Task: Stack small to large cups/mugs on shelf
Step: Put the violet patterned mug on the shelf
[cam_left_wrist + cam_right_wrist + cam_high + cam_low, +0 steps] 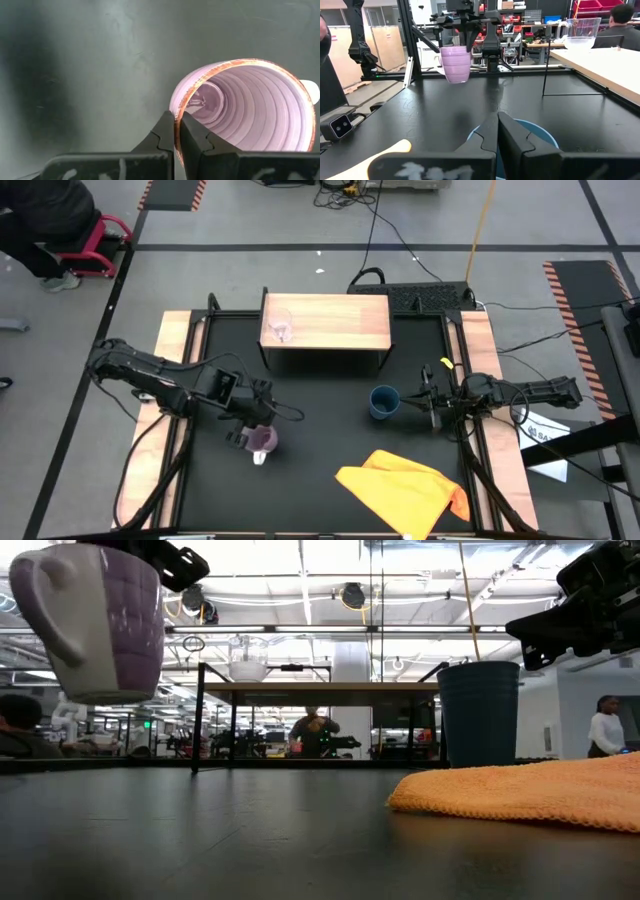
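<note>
A low shelf (330,320) stands at the far middle of the black bench (320,480), a small clear glass (281,328) on its left end. The blue cup (383,401) stands upright before it, the right gripper (424,403) shut and empty just above its rim. The left gripper (252,430) clamps the purple mug (262,440) by its rim, lifted clear, shelf beyond.

two dark jointed arms (150,375) with black cabling and angular black fingers (165,137).
</note>
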Controlling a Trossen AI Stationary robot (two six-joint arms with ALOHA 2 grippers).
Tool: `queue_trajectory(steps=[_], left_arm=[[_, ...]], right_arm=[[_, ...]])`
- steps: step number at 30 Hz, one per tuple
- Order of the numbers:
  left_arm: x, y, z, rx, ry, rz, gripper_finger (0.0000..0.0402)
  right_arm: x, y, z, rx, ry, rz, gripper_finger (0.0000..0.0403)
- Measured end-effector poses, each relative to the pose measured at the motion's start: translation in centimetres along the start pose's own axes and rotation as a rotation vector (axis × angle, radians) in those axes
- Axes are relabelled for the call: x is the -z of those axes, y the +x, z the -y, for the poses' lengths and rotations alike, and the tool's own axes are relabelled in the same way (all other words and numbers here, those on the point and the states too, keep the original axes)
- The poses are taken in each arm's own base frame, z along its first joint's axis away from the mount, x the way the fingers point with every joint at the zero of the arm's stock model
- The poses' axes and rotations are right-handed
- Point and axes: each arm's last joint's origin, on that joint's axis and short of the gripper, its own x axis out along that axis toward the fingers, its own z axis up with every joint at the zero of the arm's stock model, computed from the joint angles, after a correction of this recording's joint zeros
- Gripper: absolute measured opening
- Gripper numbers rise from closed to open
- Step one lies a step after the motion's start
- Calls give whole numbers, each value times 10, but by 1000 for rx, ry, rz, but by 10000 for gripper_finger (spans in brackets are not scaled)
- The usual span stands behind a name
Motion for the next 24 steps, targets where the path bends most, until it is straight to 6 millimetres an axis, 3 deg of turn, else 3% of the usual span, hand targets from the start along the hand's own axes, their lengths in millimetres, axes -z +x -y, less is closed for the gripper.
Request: queue_trajectory(steps=[14,24], left_arm=[[28,-59,1,-136,-27,169,9],[56,-87,4,-159,-65,205,9]], right_arm=[[0,0,0,0,0,0,0],[0,0,0,0,7,1,0]])
